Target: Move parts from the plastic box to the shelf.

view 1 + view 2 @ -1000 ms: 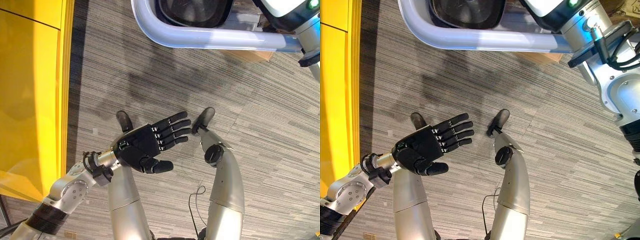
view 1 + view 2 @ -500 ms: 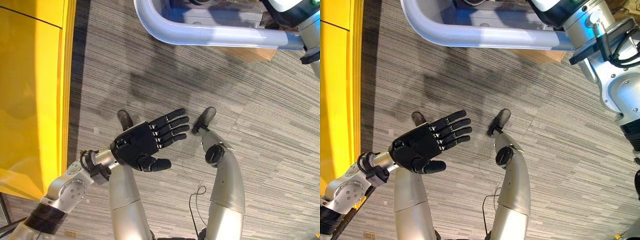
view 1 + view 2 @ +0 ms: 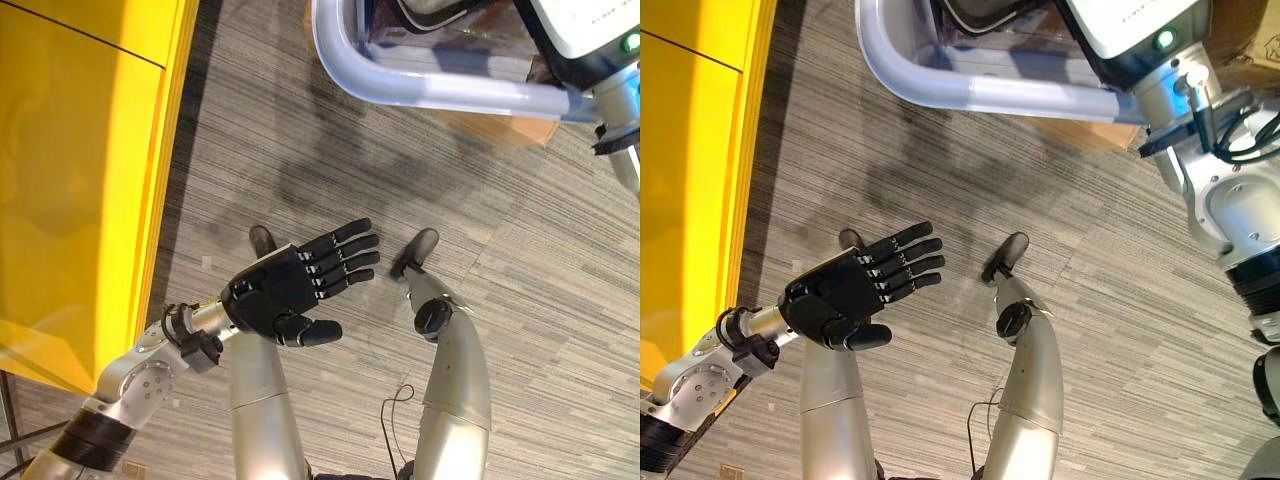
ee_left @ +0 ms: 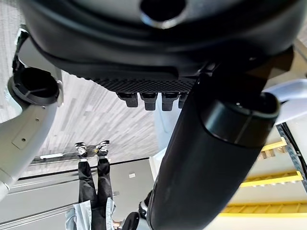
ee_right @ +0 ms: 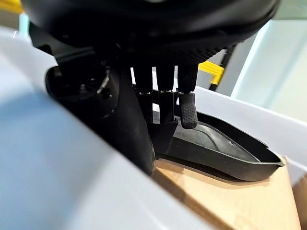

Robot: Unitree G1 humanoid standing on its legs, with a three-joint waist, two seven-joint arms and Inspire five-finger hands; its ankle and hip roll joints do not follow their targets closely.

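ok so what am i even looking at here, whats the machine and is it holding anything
It's a humanoid robot, seen through its own cameras. Two pictures come from its head, looking down at the grey carpet floor; the other two come from cameras on its wrists. Its left hand is held open, palm down, with nothing in it, beside a yellow surface. Ahead is the pale rim of the plastic box. The right wrist view shows the right hand down at a black moulded part; it grips that part.
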